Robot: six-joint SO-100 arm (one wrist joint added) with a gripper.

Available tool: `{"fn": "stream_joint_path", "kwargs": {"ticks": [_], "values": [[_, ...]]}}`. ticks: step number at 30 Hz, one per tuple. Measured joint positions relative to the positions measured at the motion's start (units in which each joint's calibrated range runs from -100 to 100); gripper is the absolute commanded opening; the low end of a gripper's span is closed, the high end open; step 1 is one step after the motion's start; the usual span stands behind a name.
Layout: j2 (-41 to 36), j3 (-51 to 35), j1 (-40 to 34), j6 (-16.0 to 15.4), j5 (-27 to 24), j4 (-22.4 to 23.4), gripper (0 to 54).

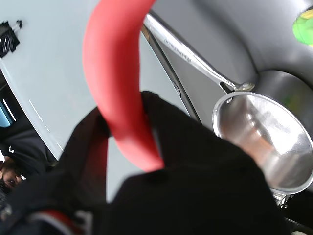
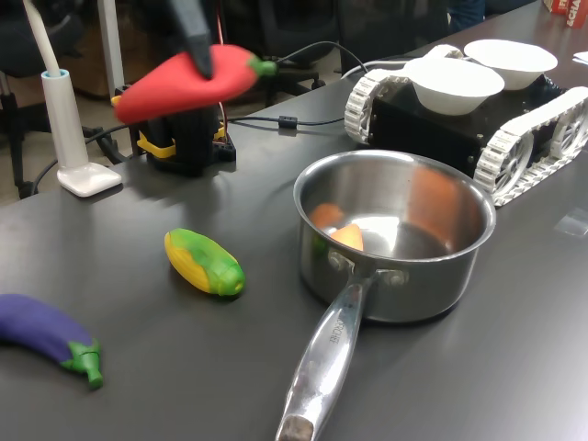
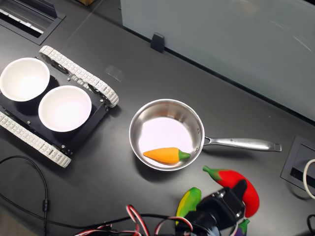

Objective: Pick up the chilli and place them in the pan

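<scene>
My gripper [image 2: 200, 57] is shut on the red chilli [image 2: 184, 83] and holds it high above the table, left of the pan in the first exterior view. The green stem points toward the pan [image 2: 404, 294]. In the second exterior view the chilli [image 3: 243, 189] hangs in my gripper [image 3: 235, 194] just below the pan's long handle [image 3: 241, 143], off the pan's rim [image 3: 134, 127]. In the wrist view the black fingers [image 1: 166, 127] clamp the chilli [image 1: 110, 63], with the steel pan [image 1: 264, 142] beyond. An orange toy carrot [image 3: 165, 155] lies inside the pan.
A yellow-green corn [image 2: 204, 262] and a purple eggplant [image 2: 46, 335] lie on the dark table [image 2: 184, 367] left of the pan. A tracked vehicle [image 2: 524, 138] carrying two white bowls [image 2: 455, 83] stands behind the pan. A white lamp base [image 2: 87, 175] and cables sit at the first exterior view's left.
</scene>
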Motion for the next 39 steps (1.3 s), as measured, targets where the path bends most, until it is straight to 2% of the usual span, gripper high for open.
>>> {"fn": "stream_joint_path", "kwargs": {"ticks": [8,15,19,24,29,39], "values": [[-6.06,6.15,-9.24,3.31,-1.71,-0.93,0.0],[-9.51,9.77,-15.95,5.60,-2.98,-3.48,0.0],[-9.68,9.86,-21.34,7.44,-3.61,-4.59,0.0],[-9.68,11.49,-29.81,11.85,-4.15,-5.69,0.0],[-9.68,14.12,-37.07,14.88,-4.74,-5.78,0.0],[-9.68,19.91,-48.18,17.63,-5.81,-8.41,0.0]]}}
